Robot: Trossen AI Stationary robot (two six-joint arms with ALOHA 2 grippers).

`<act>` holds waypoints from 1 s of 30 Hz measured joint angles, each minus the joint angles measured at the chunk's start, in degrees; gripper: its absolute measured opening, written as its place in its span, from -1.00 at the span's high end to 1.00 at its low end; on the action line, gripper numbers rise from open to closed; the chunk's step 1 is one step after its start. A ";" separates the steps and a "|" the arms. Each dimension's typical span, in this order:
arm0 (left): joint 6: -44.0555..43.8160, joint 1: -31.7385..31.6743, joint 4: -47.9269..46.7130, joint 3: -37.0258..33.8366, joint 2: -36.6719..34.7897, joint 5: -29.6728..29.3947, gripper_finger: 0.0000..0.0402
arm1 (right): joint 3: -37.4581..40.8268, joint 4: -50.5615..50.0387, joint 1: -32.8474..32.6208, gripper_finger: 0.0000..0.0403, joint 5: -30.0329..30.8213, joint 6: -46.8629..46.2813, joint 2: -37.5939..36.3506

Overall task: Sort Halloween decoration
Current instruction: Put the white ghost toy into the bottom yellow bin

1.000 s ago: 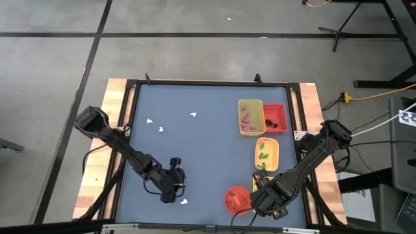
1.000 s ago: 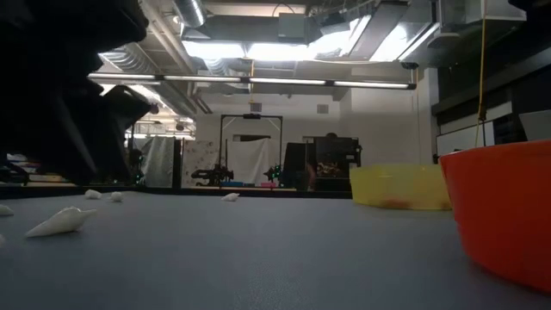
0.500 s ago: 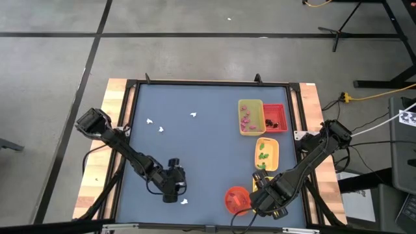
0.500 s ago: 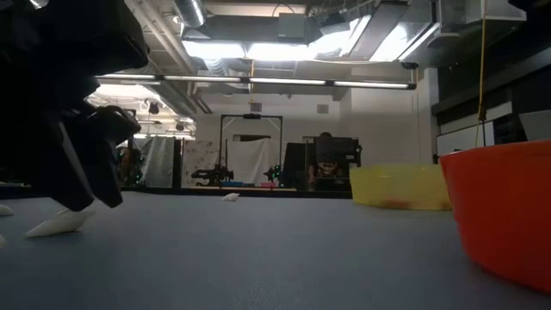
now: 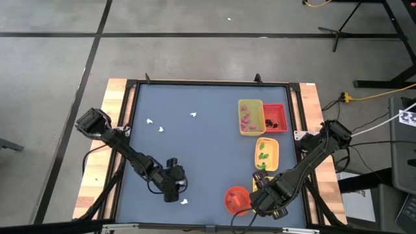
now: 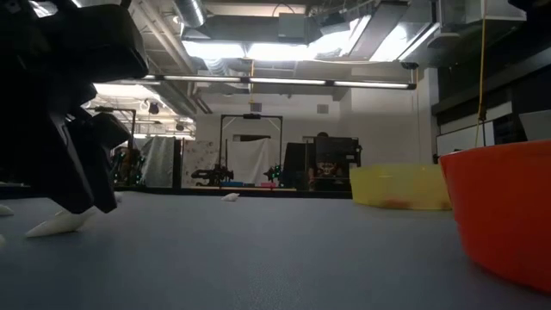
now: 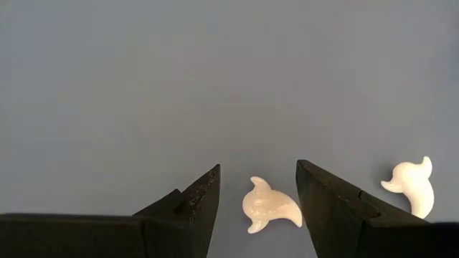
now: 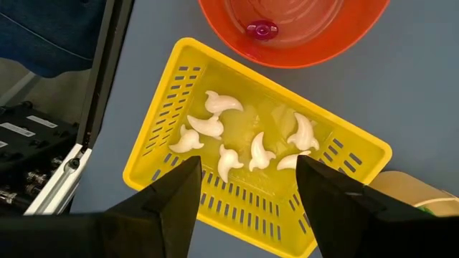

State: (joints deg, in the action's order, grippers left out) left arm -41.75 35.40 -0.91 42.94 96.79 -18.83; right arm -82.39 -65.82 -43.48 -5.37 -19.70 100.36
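A small white ghost piece [image 7: 269,208] lies flat on the blue-grey table between the open fingers of my left gripper [image 7: 258,188], which slants down over it near the table's near edge [image 5: 174,188] without touching it. A second ghost [image 7: 412,188] lies just beside it. The low view shows a ghost [image 6: 58,222] at the fingers' feet. Three more ghosts [image 5: 160,129] lie farther back. My right gripper [image 8: 247,193] hangs open, pointing down, above a yellow basket [image 8: 165,143] holding several ghosts [image 8: 258,150].
A red-orange bowl [image 5: 237,198] with a pink piece [image 8: 259,29] stands at the near edge beside the right arm. A yellow tray [image 5: 250,117], a red tray [image 5: 274,118] and an orange tray [image 5: 266,153] with small pieces sit at the right.
My left gripper has rolled about its own pointing line while staying over the same spot. In the low view its fingers have come down beside the ghost on the table. The ghosts have not moved.
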 joint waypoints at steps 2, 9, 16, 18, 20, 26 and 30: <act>-0.12 0.00 -0.11 0.00 0.00 0.00 0.17 | 0.00 0.00 0.00 -0.12 0.00 0.00 0.02; -0.19 1.37 -0.99 0.00 0.00 -0.07 0.17 | 0.00 0.02 0.00 -0.12 0.00 0.00 0.02; -0.16 3.50 -2.38 0.00 0.00 -2.17 0.17 | 0.00 0.35 0.00 -0.12 0.00 0.00 0.02; -0.16 3.65 -2.58 0.00 0.00 -3.53 0.17 | 0.00 0.50 -0.02 -0.12 0.00 0.00 0.00; -0.16 3.63 -2.56 0.00 0.00 -4.39 0.17 | 0.00 0.79 0.00 -0.12 0.00 0.00 0.02; -0.20 3.41 -2.53 0.00 0.00 -4.35 0.17 | 0.00 2.42 -0.02 -0.12 0.00 0.00 0.02; -0.85 3.41 -2.12 0.00 0.00 -4.28 0.17 | 0.00 2.76 0.00 -0.12 0.00 0.00 0.02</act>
State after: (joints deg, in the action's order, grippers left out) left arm -42.60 38.81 -3.03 42.94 96.79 -23.11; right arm -82.39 -63.07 -43.49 -5.37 -19.70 100.38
